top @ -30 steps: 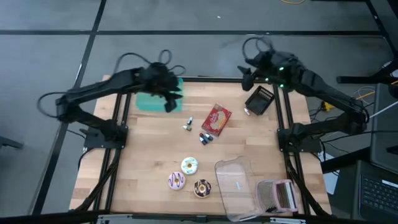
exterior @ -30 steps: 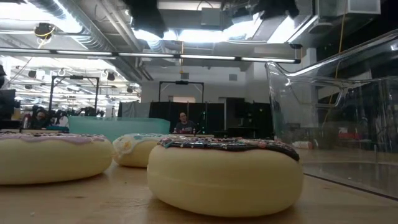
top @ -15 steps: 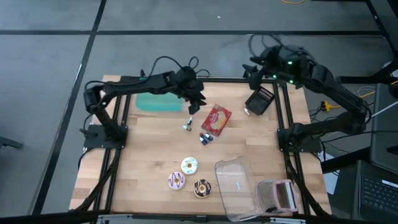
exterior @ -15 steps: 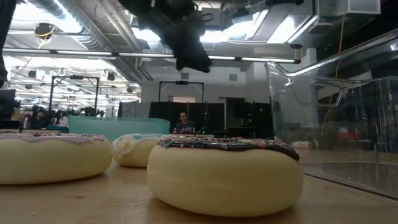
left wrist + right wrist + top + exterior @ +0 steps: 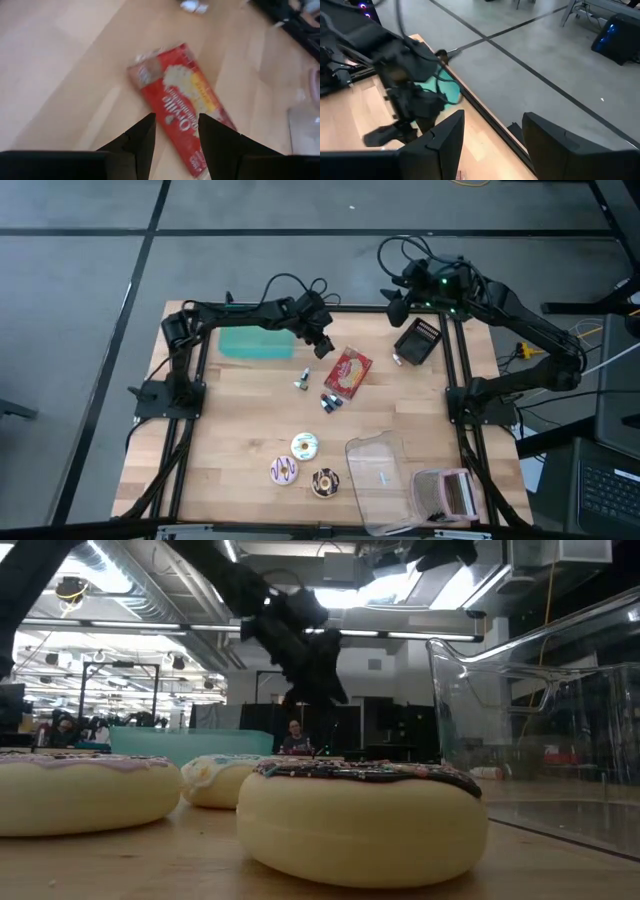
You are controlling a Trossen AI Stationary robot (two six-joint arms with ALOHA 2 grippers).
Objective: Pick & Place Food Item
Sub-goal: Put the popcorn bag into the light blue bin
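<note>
A red popcorn packet (image 5: pixel 348 372) lies flat on the wooden table, right of centre; the left wrist view shows it (image 5: pixel 180 107) just beyond my fingers. My left gripper (image 5: pixel 322 348) hangs open above the table by the packet's far-left corner, slanting down at it (image 5: pixel 176 120), and touches nothing. In the low view it (image 5: pixel 318 685) hangs behind the doughnuts. My right gripper (image 5: pixel 395 306) is open and raised over the table's far edge, holding nothing (image 5: pixel 492 135). Three doughnuts (image 5: pixel 304 446) (image 5: pixel 284 471) (image 5: pixel 325 481) rest on the table near the front.
A teal container (image 5: pixel 255 343) stands at the far left. Small bottle-like pieces (image 5: pixel 303 381) (image 5: pixel 332 402) lie left of the packet. A black holder (image 5: pixel 418 340) sits at the far right. A clear plastic tub (image 5: pixel 378 478) and a pink object (image 5: pixel 450 493) lie front right.
My left gripper has swung from over the teal container toward the table's right edge and come down, rolling at the wrist, until it hangs beside the red packet. Its fingers stay open. Nothing on the table has moved.
</note>
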